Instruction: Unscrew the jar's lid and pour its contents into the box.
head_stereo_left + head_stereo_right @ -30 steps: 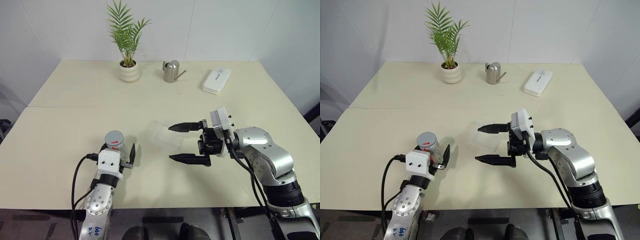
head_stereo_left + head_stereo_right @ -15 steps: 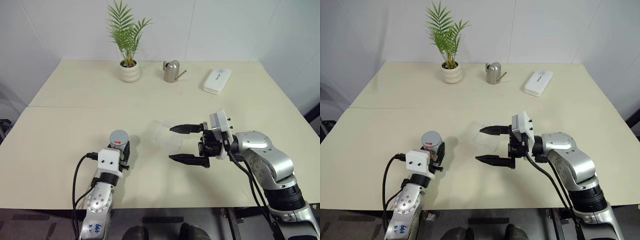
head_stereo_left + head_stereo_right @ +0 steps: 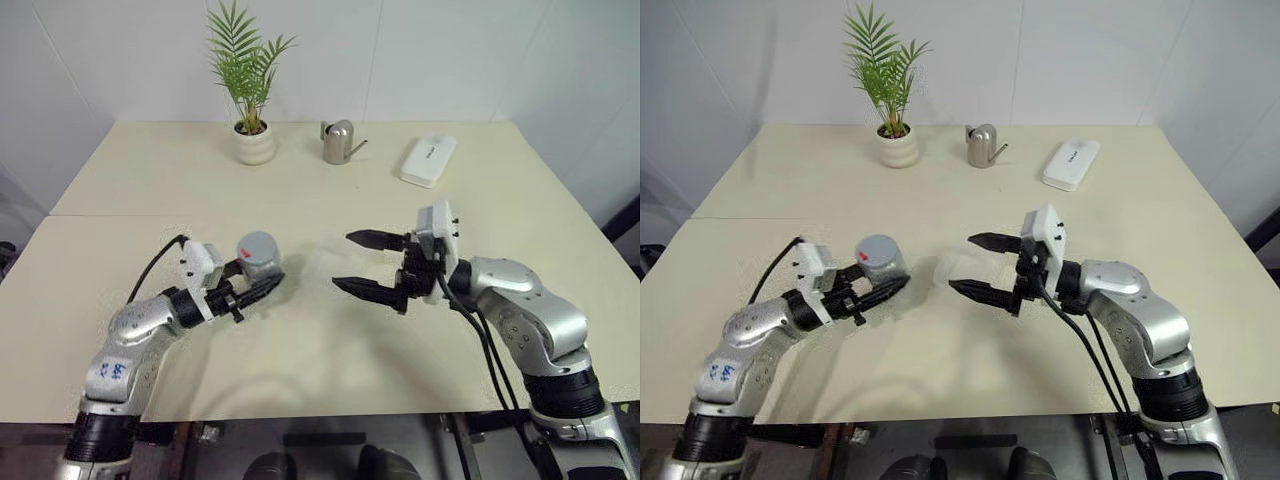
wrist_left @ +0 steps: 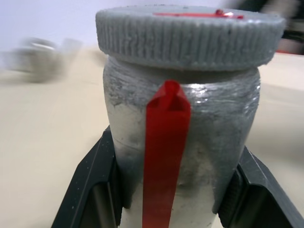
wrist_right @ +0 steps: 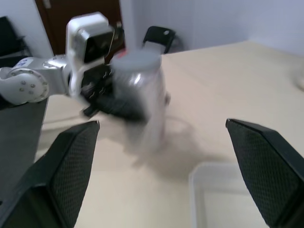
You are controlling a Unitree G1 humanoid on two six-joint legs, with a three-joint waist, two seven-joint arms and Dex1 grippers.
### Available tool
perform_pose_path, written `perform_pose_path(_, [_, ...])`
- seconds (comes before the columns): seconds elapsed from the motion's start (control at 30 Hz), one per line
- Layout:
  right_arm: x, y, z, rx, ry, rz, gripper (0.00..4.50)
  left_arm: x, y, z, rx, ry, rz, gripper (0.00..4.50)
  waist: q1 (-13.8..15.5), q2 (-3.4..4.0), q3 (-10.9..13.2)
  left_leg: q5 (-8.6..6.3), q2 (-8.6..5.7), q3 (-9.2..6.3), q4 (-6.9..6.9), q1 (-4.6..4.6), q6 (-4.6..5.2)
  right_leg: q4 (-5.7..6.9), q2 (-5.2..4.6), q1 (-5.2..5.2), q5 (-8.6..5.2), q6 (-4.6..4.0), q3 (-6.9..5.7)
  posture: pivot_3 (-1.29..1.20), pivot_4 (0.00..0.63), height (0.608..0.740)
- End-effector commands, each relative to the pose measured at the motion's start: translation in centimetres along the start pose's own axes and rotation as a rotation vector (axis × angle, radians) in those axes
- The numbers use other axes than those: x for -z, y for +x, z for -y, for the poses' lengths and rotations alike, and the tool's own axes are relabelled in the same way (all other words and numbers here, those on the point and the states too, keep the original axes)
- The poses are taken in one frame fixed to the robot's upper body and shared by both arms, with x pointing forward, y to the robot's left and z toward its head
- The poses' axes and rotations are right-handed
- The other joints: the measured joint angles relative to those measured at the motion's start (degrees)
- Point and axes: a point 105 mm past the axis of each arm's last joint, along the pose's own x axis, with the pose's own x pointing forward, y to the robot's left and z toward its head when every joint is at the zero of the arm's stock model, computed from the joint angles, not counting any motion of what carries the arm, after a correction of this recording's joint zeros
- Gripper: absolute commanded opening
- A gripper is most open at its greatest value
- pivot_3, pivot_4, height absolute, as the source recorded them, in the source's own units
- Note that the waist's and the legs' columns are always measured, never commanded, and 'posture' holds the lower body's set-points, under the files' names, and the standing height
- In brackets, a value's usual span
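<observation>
Grip on the jar (image 3: 259, 262) is what we would watch first. Our left gripper (image 3: 262, 287) is clenched on the jar's lower body, with one black finger (image 4: 97, 185) on each side of the red stripe (image 4: 164, 156), and the jar appears lifted off the table (image 3: 320, 180), upright or close to it. The grey lid (image 4: 190, 35) sits fully on, so the contents remain sealed and unseen behind the cloudy wall.

Our right gripper (image 3: 352, 262) stands at about 3 o'clock from the jar, jaws spread wide and holding nothing, aimed at it with a clear gap between them. The clear box (image 5: 228, 197) lies on the table beneath and just past those fingers; in the head views it is faint, so we place it mainly from the right wrist view.

Trouble could come in several ways. A hold this low leaves the top free to lever, so twisting the lid may spin the jar in the pads instead of loosening the thread. If the right jaws close off-centre on the ribbed rim, they may skid, or knock the jar askew. Once the lid is off, a tilt begun before the jar is over the box would scatter the bits on the table. The potted plant (image 3: 245, 70), watering can (image 3: 338, 142) and white case (image 3: 428, 160) at 12 o'clock stand well apart.
</observation>
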Motion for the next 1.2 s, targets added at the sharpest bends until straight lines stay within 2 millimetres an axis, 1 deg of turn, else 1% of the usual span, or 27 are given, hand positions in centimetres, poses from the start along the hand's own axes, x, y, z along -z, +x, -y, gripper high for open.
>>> perform_pose_path(0.03, [-1.6,1.9,-1.4,-0.024,-0.013,0.053,4.5,-1.1,0.9,0.3,0.093,0.008,0.021,1.96,-0.06,0.0,0.0,0.01,0.03,0.0,0.0,0.0,-0.03,0.0,0.04,0.0,0.0,0.0,0.02,0.0,0.15,0.74])
perform_pose_path(0.13, [-1.1,3.7,-2.2,-0.039,-0.011,0.04,4.5,-1.3,1.9,0.3,0.13,0.01,0.03,1.96,-0.3,0.0,0.0,0.05,0.07,0.02,0.0,0.01,-0.09,-0.01,0.17,-0.01,0.0,0.0,0.14,0.0,0.15,0.74])
perform_pose_path(0.2, [-0.9,4.3,-2.4,-0.047,-0.009,0.034,4.5,-1.4,2.2,0.4,0.144,0.009,0.031,1.96,-0.39,0.0,0.0,0.05,0.1,0.05,0.0,0.01,-0.09,-0.02,0.26,-0.02,0.0,0.0,0.23,0.0,0.15,0.74])
perform_pose_path(0.37, [-0.7,5.7,-1.8,-0.042,-0.015,0.015,4.5,-1.1,2.5,0.9,0.178,0.013,0.016,1.96,-1.2,0.0,0.0,0.06,0.15,0.1,0.01,0.01,-0.11,-0.01,0.34,-0.05,0.0,0.0,0.33,0.0,0.15,0.74])
perform_pose_path(0.6, [-1.1,6.4,-1.2,-0.038,0.006,0.027,4.5,-1.0,2.3,0.9,0.17,0.022,0.003,1.96,-1.32,0.0,0.0,0.08,0.27,0.13,0.0,0.02,-0.19,0.0,0.48,-0.1,0.0,-0.01,0.43,0.0,0.15,0.74])
perform_pose_path(0.77, [-1.2,6.5,-1.4,-0.055,0.014,0.03,4.5,-1.0,2.3,1.0,0.17,0.026,0.002,1.96,-1.28,0.0,0.0,0.08,0.28,0.13,-0.01,0.02,-0.19,-0.01,0.48,-0.1,0.0,-0.01,0.44,0.0,0.15,0.74])
perform_pose_path(0.87, [-1.3,6.6,-1.6,-0.071,0.025,0.037,3.9,-1.1,2.3,1.1,0.168,0.028,0.006,1.96,-1.32,0.0,0.0,0.08,0.28,0.13,-0.01,0.02,-0.19,-0.01,0.48,-0.11,0.0,-0.01,0.45,0.0,0.15,0.74])
perform_pose_path(0.97, [-1.1,6.6,-1.9,-0.085,0.028,0.029,2.92,-1.3,2.3,1.0,0.167,0.031,0.012,1.96,-1.31,0.0,0.0,0.08,0.29,0.14,-0.01,0.02,-0.19,0.0,0.48,-0.11,0.0,-0.01,0.45,0.0,0.15,0.74])
perform_pose_path(1.13, [-0.8,6.4,-1.5,-0.082,0.005,0.012,2.92,-2.1,2.6,0.8,0.172,0.03,0.042,1.96,-1.31,0.0,0.0,0.07,0.29,0.14,-0.01,0.02,-0.19,0.0,0.48,-0.12,0.0,-0.01,0.46,0.0,0.15,0.74])
perform_pose_path(1.2, [-1.2,5.8,-1.5,-0.146,-0.023,0.008,2.92,-2.4,2.7,1.2,0.229,0.035,0.046,1.96,-1.28,0.0,0.0,0.07,0.29,0.15,-0.01,0.01,-0.19,-0.01,0.49,-0.12,0.0,-0.01,0.46,0.0,0.15,0.74])
